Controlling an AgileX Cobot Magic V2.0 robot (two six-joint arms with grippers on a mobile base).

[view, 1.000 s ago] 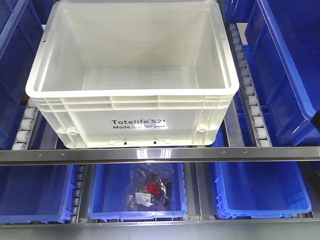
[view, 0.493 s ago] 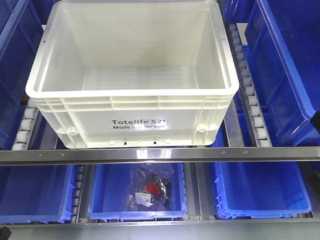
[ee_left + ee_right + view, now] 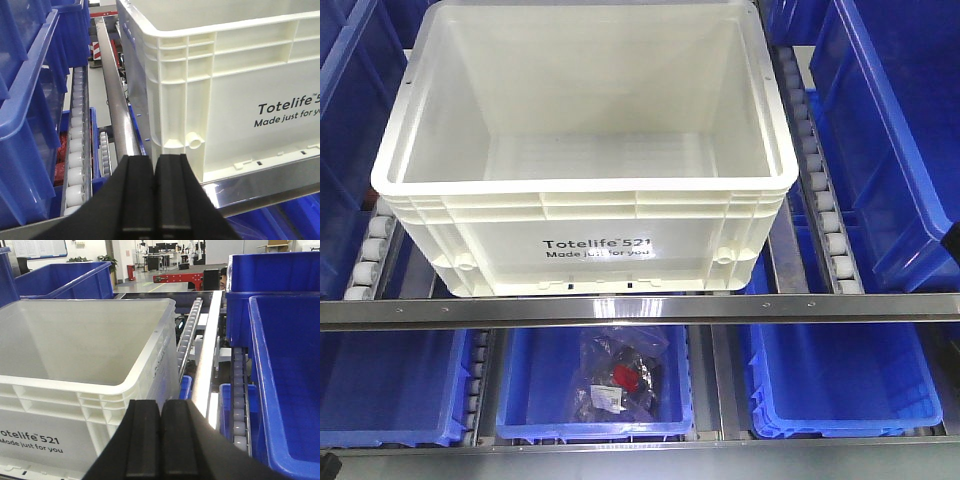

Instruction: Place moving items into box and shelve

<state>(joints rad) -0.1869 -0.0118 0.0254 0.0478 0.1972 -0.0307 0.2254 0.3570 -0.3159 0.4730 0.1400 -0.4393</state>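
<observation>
From the front, the cream-white Totelife crate [image 3: 585, 150] sits on the upper shelf rollers, above a blue bin [image 3: 595, 385] holding a bagged item [image 3: 618, 378]. Left wrist view: the left gripper [image 3: 154, 192], jaws pressed together on nothing, sits by the crate's corner. Right wrist view: the right gripper [image 3: 160, 440], likewise closed and holding nothing, sits at the crate's opposite corner.

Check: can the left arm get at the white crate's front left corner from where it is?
Probably yes. The left gripper, fingers shut, sits just below and in front of the crate corner, with only the metal shelf rail nearby.
</observation>
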